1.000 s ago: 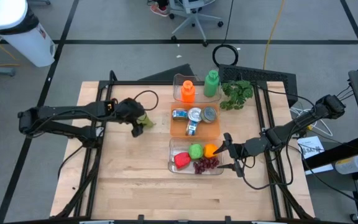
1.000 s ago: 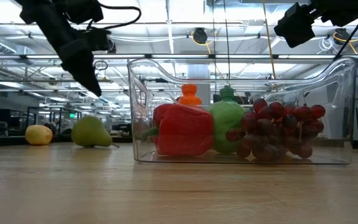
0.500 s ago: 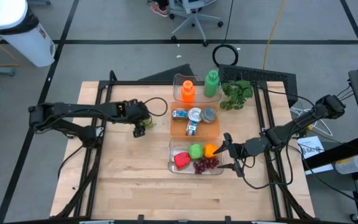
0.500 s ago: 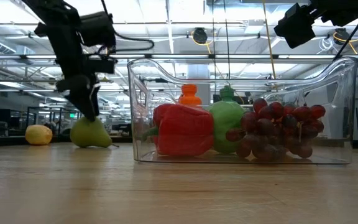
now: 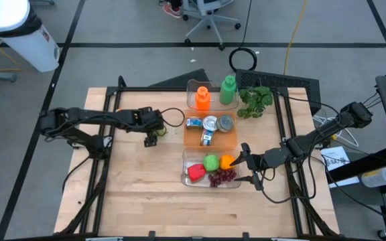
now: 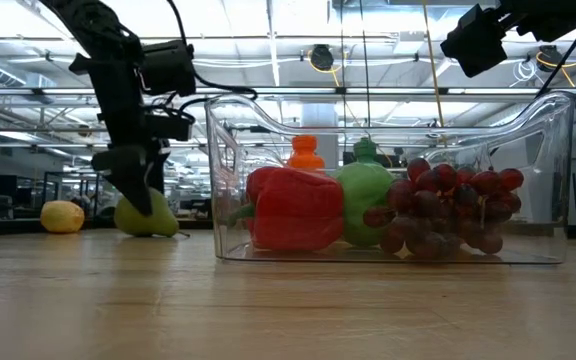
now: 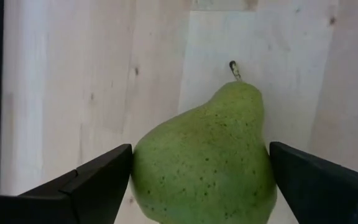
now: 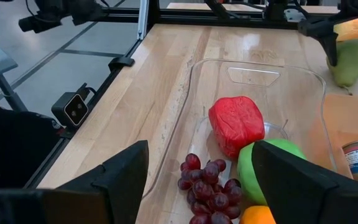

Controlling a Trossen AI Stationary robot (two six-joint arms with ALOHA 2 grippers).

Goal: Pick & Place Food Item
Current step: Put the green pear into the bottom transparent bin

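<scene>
The left gripper [image 5: 151, 136] is down low over a green pear [image 7: 204, 155]. Its two fingers [image 7: 98, 180] are spread apart, one on each side of the pear. The finger on one side looks right against the skin. The other finger sits just beside it. From the side, the pear [image 6: 146, 215] rests on the wooden counter [image 5: 139, 187], and the gripper [image 6: 138, 185] comes down on top of it. A yellow lemon [image 6: 62, 216] lies on the counter near the pear.

The pear is to the left of the boxes in the middle of the counter. The clear box [image 5: 187, 158] closest to the front holds a red pepper [image 5: 196, 172], a green apple [image 5: 211, 162], an orange [image 5: 226, 161] and some purple grapes [image 5: 222, 177]. Behind it is an orange tray [image 5: 191, 138] with cans [image 5: 210, 126] in it.

The right gripper [image 5: 248, 164] hangs just to the right of the clear box. Its fingers [image 8: 129, 177] are wide apart and hold nothing.
</scene>
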